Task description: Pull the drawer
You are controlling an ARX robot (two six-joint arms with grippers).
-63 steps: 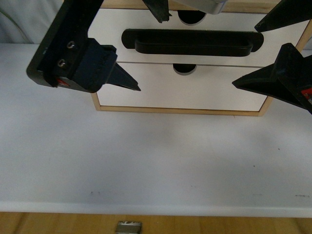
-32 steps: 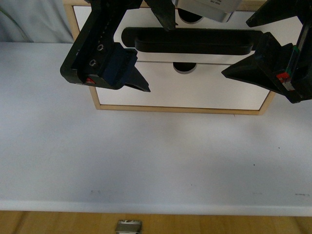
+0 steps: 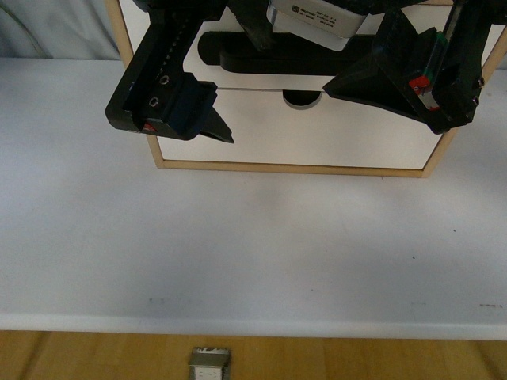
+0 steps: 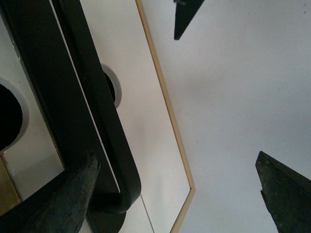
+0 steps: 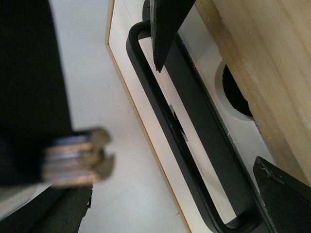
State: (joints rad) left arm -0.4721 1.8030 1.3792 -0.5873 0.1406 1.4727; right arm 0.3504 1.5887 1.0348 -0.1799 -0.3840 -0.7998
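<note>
We see the drawer (image 4: 41, 145) faced in smooth white board with a faint sheen. Its handle (image 3: 226, 57) is a smooth black bar with a satin finish. In the right wrist view, light wood (image 5: 262, 43) with visible grain lies beside the white front. The cabinet frame (image 3: 293, 168) is pale, unpainted-looking wood. The surface (image 3: 253, 261) is matt white, smooth and lightly specked. The left claw (image 3: 245, 91) looks like matt black plastic, with small metal screw heads (image 3: 162, 79).

In my front view the drawer (image 3: 136, 20) is cut off by the top edge, and my left arm (image 3: 158, 87) and right arm (image 3: 428, 79) hide most of its handle (image 3: 230, 57). My right wrist view shows a blurred, unidentifiable metal piece (image 5: 80, 158).
</note>
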